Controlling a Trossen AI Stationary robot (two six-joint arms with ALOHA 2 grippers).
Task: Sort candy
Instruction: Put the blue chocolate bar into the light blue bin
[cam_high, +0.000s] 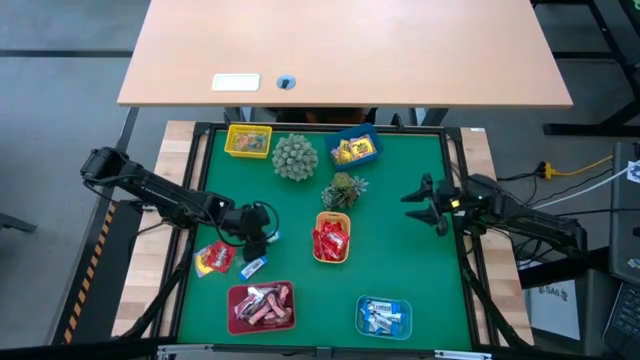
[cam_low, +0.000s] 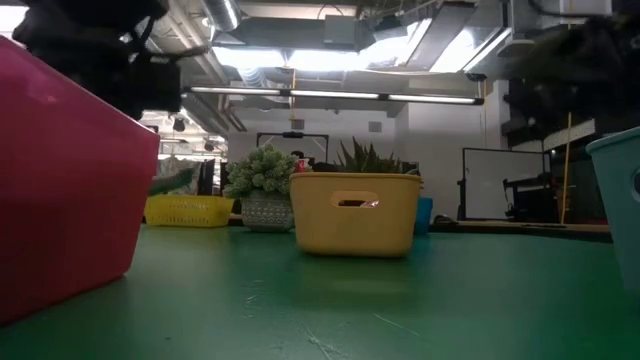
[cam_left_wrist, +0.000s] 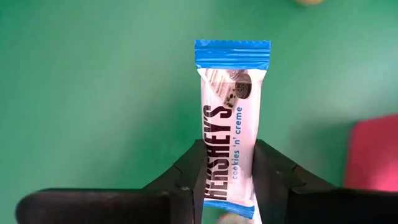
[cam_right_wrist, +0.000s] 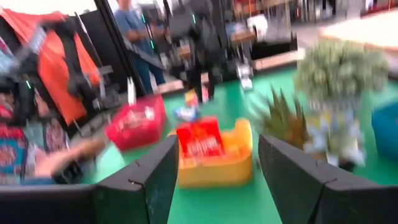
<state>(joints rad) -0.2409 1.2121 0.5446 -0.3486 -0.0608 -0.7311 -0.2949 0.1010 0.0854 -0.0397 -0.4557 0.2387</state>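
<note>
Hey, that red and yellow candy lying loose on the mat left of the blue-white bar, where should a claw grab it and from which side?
Take the red and yellow candy across its narrower middle, coming straight down from above. It lies flat on the green mat, so there is no edge to catch from the side. Mind the left claw close by, shut on the blue-white bar.

Loose candy bar left of centre tray; two trays at near edge; plants behind.

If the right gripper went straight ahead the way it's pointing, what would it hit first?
Probably the orange tray of red candy, which sits straight ahead between the open right gripper's fingers; depth is hard to judge.
</note>
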